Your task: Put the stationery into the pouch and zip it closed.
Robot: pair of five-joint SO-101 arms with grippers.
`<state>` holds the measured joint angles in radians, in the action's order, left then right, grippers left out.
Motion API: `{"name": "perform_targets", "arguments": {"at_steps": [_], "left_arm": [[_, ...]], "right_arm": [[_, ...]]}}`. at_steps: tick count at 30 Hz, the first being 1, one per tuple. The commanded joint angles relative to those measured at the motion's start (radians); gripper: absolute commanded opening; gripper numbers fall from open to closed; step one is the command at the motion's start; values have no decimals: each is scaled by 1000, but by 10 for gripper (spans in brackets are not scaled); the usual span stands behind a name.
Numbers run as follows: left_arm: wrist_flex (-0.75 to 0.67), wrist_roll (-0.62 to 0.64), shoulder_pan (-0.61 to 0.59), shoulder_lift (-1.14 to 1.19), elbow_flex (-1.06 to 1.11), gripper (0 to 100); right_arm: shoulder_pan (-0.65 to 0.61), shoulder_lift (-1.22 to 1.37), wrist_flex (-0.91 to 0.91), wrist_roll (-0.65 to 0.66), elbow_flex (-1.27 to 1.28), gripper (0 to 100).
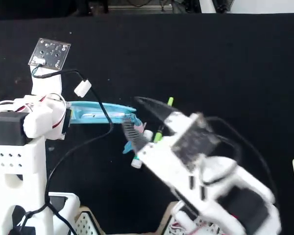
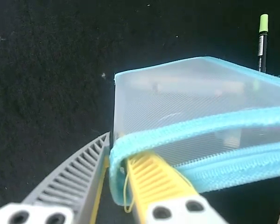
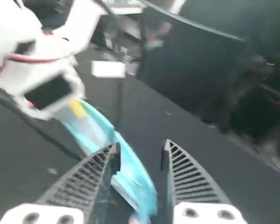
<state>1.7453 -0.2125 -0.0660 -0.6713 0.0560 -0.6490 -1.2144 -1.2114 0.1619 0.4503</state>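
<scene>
On the black table (image 1: pixel 245 63), at the far left, the left gripper (image 2: pixel 117 148) is clamped on the left end of the pouch (image 1: pixel 95 112). Its yellow finger (image 2: pixel 151 179) sits inside the mouth, under the blue zip rim. The grey finger (image 2: pixel 77 179) is outside, with the pouch's end corner pinched in the narrow gap between them. From there the clear, blue-edged pouch runs to the right, lifted at the held end. The zip looks undone where the rim loops over the yellow finger.

At the pouch's right end is the right gripper (image 3: pixel 141 144). Its two grey fingers (image 3: pixel 91 179) are spread apart, and the blue rim runs between them, close against one finger and clear of the other.

Just right of that end, a green-capped pen (image 1: pixel 170 102) lies on the table outside the pouch. It is partly under the right arm. A white-tipped marker (image 1: pixel 136 162) lies beneath the same gripper, also outside the pouch.
</scene>
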Motion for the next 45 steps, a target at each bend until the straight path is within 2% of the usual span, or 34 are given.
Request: {"name": "perform_targets", "arguments": {"at_steps": [1,4,9,16,21,28,37,41,45], "left_arm": [[-11,5,5,-12,-4,30],[-11,3,5,-12,-4,30],[-11,3,5,-12,-4,30],[-11,3,5,-12,-4,30],[-11,5,5,-12,-2,30],[-11,6,5,-12,-2,30],[-11,8,5,-12,-2,30],[-11,8,4,-12,-2,30],[-11,8,4,-12,-2,30]], "right_arm": [[252,13,-95,18,-10,136],[428,47,-60,17,150,137],[473,191,40,11,415,138],[471,526,334,-397,472,139],[479,786,479,-460,374,139],[522,1119,479,-557,105,139],[559,1449,476,-563,-165,136],[552,1557,388,-566,-292,136],[565,1659,245,-643,-429,134]]}}
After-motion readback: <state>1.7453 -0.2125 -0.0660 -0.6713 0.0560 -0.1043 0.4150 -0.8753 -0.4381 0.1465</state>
